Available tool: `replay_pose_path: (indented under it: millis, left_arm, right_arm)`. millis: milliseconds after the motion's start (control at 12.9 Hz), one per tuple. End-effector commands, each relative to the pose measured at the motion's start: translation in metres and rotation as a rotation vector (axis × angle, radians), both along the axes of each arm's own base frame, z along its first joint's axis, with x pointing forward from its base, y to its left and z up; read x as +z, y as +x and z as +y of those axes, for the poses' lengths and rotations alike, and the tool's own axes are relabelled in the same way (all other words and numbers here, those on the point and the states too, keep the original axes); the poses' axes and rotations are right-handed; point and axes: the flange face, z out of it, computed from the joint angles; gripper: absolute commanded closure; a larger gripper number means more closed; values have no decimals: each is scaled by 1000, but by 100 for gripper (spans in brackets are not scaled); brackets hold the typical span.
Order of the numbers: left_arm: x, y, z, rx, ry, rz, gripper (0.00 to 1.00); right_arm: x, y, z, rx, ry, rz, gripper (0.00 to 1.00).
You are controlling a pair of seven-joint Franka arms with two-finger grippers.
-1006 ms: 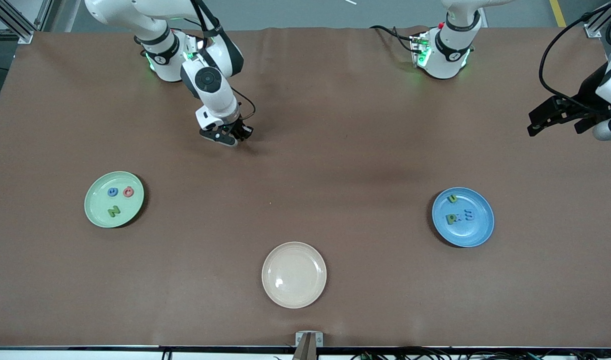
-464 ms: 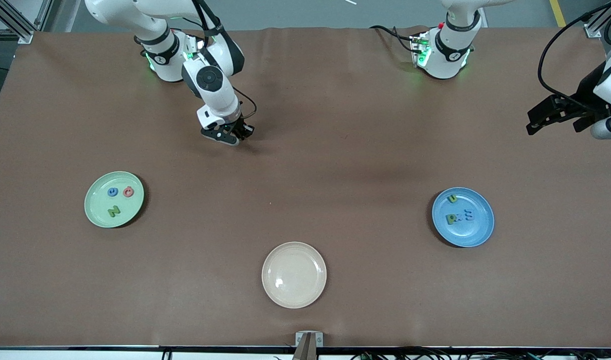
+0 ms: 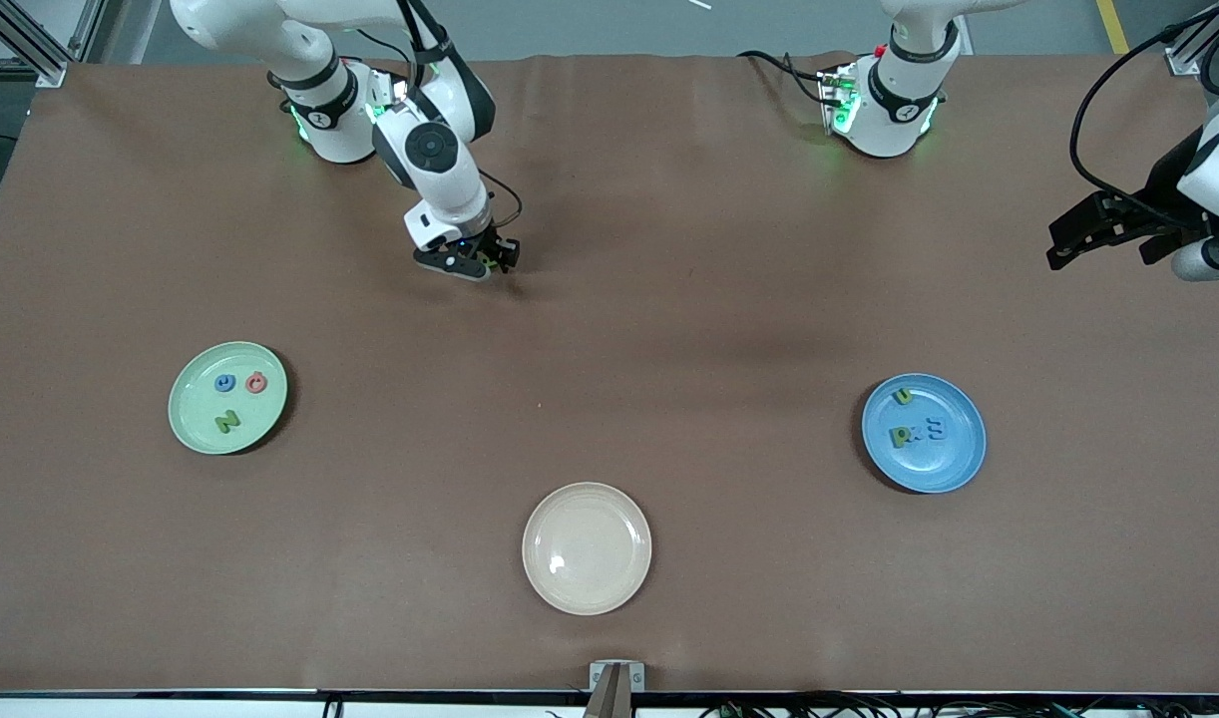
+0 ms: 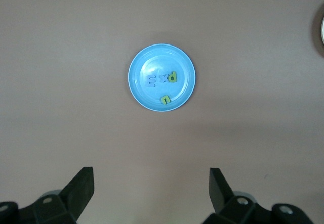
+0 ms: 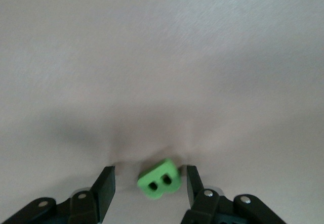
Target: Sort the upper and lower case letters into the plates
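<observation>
While apart, right fingers (image 5: 106, 186) flanking green letter (image 5: 160, 179)

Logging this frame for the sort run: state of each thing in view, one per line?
mint green plate: holds three letters, one blue, one red-pink, one green
blue plate: holds four letters
cream plate: no letters in it
green letter B: on the table between the right gripper's fingers, tilted
right gripper: open, low over the table
left gripper: open, waiting high over the table
</observation>
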Motion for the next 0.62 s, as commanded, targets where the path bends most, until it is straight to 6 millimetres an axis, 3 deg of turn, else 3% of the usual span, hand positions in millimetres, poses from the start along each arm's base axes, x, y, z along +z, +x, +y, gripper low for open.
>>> replay_pose_path:
  millis: [0,542]
  left_arm:
    - [2,-7,1,4,-12,-9,0]
    - [-4,-2,0,1,-14,-21,0]
  right_arm:
    - [9,-21,10,31,10,2,35]
    - [6,1,-12,1,6,4,35]
